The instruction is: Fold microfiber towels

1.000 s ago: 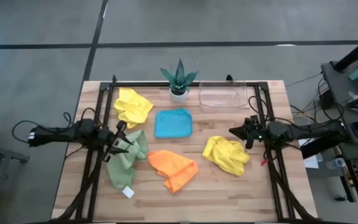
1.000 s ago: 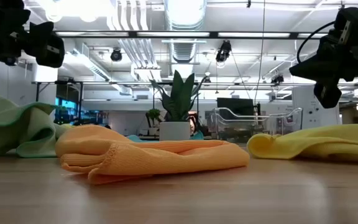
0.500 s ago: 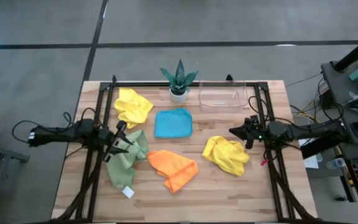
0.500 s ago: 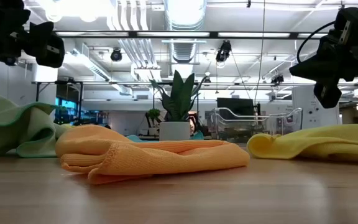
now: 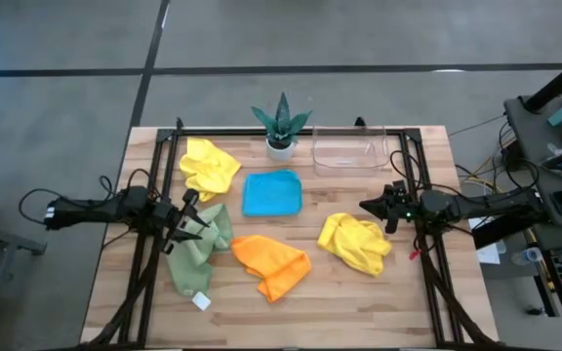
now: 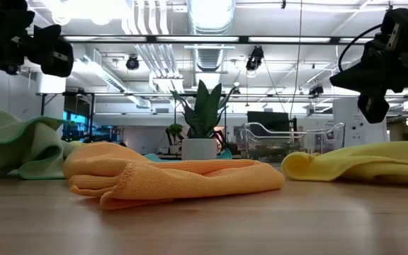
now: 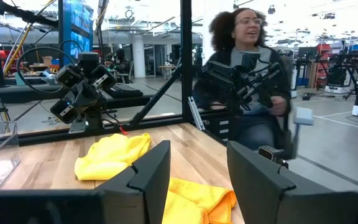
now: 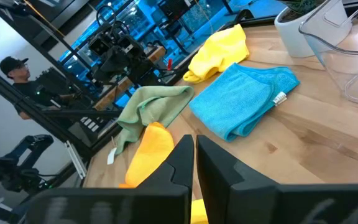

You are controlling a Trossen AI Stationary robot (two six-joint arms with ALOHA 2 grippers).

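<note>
Four crumpled microfiber towels and a neatly folded blue one lie flat on the wooden table (image 5: 413, 292): a yellow one (image 5: 210, 166) at the far left, the blue one (image 5: 272, 192) in the middle, a green one (image 5: 199, 251) at the left, an orange one (image 5: 271, 264) toward the near edge, and a second yellow one (image 5: 356, 243) at the right. My left gripper (image 5: 192, 222) hovers open above the green towel's far end (image 6: 20, 145), pointing level toward the right. My right gripper (image 5: 367, 207) is shut, raised beside the right yellow towel (image 6: 374, 161), and points toward the left.
A spiky potted plant (image 5: 281, 127) and a clear plastic tray (image 5: 349, 151) stand at the far edge. A black frame (image 5: 159, 195) runs along the table's sides. A person (image 7: 247, 68) sits beyond the right side, another person (image 8: 17, 81) beyond the left.
</note>
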